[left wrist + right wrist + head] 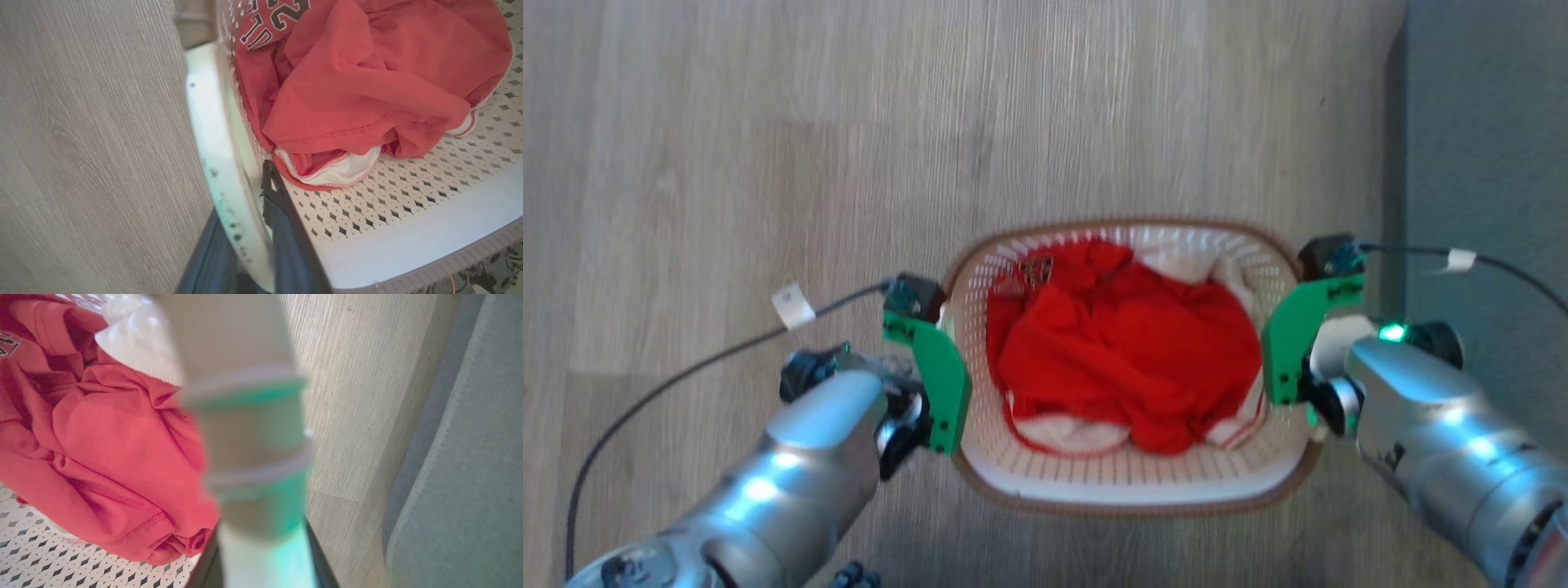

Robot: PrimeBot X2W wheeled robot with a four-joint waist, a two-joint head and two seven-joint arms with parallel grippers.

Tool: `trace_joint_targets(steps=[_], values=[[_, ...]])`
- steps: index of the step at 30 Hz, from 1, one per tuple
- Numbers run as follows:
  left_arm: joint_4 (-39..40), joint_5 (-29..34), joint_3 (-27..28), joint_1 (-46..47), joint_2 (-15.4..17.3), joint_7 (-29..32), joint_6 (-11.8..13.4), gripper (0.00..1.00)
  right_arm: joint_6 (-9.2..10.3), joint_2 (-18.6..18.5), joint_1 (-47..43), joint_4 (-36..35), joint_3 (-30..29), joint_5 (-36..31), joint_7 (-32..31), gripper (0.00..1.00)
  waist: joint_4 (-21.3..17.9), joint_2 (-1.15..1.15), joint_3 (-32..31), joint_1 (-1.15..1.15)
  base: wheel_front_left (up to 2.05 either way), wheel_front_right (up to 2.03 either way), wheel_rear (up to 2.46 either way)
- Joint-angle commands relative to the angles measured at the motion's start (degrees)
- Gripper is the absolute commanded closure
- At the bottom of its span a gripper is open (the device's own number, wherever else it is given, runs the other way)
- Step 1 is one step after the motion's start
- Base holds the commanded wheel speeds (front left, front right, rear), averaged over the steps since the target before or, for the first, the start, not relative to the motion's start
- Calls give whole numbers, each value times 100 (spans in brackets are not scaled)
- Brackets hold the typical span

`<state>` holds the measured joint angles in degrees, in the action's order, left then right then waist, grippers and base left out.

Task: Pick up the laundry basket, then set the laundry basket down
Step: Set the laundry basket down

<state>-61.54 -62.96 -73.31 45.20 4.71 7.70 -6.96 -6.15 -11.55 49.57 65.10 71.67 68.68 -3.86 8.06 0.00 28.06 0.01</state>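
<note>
While laundry basket [1127, 482] (red clothes [1127, 343] inside) sits between them, left pincer [241, 196] and right pincer [263, 555] each clamp its side.

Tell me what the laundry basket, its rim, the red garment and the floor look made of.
The laundry basket: moulded plastic, it seems, white, slightly glossy, walls punched with regular holes. Its rim: brown, ribbed woven look, probably plastic too. The red garment: thin matte fabric, creased, with stitched hems. The floor: wood-grain planks, possibly laminate or vinyl.
</note>
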Motion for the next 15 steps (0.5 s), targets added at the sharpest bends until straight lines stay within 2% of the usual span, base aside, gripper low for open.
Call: trace_joint_targets(steps=[1,15], values=[[101,49,90,367,-118,-174,-53,100,-134,85,24,-100,61,-120,170,100,71,0,571,-1,0,0,0],[20,78,37,1143,-181,-514,-53,100,-134,117,594,272,14,-163,500,100,206,0,1843,-1,0,0,0]])
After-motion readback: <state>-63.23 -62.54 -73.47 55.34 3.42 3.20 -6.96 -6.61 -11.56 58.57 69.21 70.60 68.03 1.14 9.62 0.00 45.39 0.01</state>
